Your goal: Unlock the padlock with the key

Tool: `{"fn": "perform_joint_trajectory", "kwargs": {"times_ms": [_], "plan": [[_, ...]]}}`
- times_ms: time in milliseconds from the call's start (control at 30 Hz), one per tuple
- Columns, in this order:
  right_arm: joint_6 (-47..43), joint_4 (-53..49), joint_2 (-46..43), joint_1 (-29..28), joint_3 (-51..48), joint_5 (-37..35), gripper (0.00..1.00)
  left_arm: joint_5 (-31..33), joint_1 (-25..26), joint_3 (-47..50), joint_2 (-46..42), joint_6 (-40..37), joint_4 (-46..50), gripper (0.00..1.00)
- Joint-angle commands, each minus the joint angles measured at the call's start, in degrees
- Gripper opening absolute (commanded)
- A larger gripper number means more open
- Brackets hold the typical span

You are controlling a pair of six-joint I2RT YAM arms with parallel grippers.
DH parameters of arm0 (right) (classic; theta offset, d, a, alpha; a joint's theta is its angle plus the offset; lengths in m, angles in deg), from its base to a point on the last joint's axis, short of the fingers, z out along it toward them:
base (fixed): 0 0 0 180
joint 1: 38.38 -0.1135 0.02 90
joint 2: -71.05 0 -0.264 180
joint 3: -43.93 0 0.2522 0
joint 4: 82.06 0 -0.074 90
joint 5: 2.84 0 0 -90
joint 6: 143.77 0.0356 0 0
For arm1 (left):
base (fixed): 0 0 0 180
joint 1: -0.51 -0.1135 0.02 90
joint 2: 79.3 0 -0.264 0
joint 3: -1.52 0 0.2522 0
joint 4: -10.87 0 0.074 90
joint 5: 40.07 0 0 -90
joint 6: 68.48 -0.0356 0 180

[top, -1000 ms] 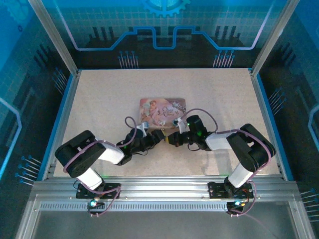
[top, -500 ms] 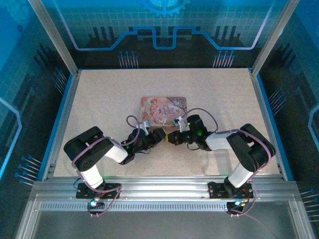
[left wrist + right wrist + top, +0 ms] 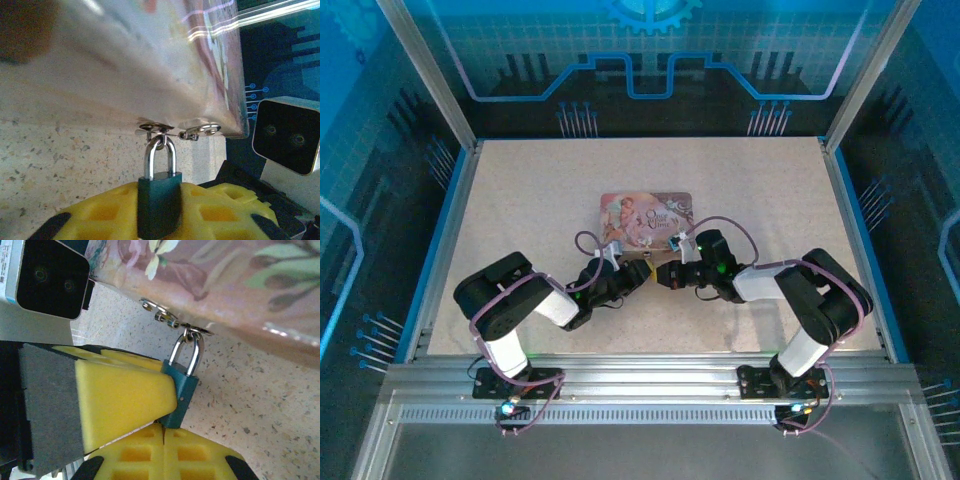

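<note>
Outside, padlock (image 3: 159, 200) through hasp (image 3: 165, 129) of tin (image 3: 150, 75).

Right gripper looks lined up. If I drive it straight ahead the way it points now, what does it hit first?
The padlock: its bottom end sits right at the right gripper's shut tips, seemingly almost touching already. The tin lies beyond it.
</note>
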State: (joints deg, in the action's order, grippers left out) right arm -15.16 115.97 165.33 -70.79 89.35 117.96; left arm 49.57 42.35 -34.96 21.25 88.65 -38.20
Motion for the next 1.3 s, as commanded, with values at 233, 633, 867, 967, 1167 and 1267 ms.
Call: {"fn": "perform_joint_trajectory", "kwargs": {"times_ms": [233, 633, 867, 967, 1167, 1267], "plan": [[-0.8, 2.7, -1.0, -0.7, -1.2, 2.7, 0.16, -4.4, 1.2, -0.2, -0.1, 6.0, 1.7, 0.03], [-9.3, -8.7, -13.3, 0.0, -4.1, -4.5, 0.47, -4.9, 1.1, -1.2, -1.8, 6.9, 4.1, 0.0], [-29.9, -25.5, -28.2, -5.5, -0.5, -19.1, 0.59, -5.1, 1.1, -2.3, -5.2, 7.7, 9.1, 0.0], [-39.9, -27.1, -32.2, -9.3, -0.6, -27.9, 0.61, -5.0, 1.1, -2.8, -6.9, 8.1, 12.1, 0.0], [-59.3, -18.6, -34.2, -16.9, -5.8, -40.4, 0.67, -5.1, 1.1, -3.3, -9.0, 10.6, 15.1, 0.0], [-66.9, -14.6, -32.3, -20.1, -7.0, -46.0, 0.68, -5.0, 1.1, -3.4, -9.7, 12.1, 16.1, 0.0]]}}
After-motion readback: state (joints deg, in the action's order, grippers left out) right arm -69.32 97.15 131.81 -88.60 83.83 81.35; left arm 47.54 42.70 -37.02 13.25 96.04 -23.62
